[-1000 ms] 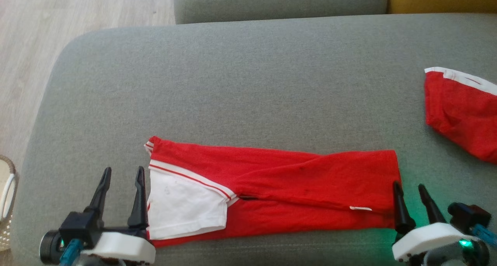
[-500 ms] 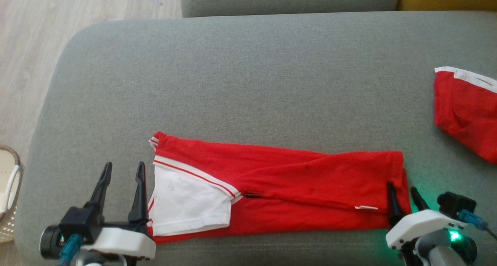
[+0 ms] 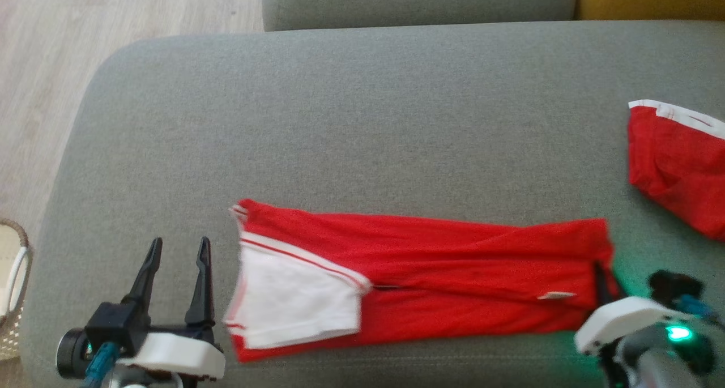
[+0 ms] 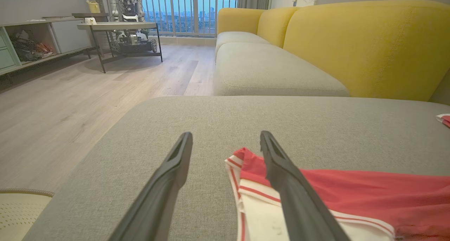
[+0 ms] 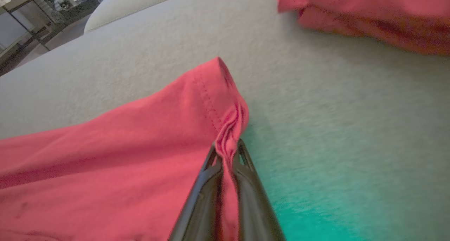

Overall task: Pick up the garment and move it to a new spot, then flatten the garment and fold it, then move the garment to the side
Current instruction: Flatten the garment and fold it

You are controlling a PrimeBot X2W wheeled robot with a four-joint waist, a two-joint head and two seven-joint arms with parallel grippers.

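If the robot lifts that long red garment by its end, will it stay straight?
Probably not: the red garment bunches where the right fingers pinch its hem, so it likely droops. It looks thin, probably light, dragging easily over the sofa cushion.

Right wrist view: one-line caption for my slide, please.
Right tool pinching the hemmed end of the red garment on the grey cushion; a second red garment lies beyond.
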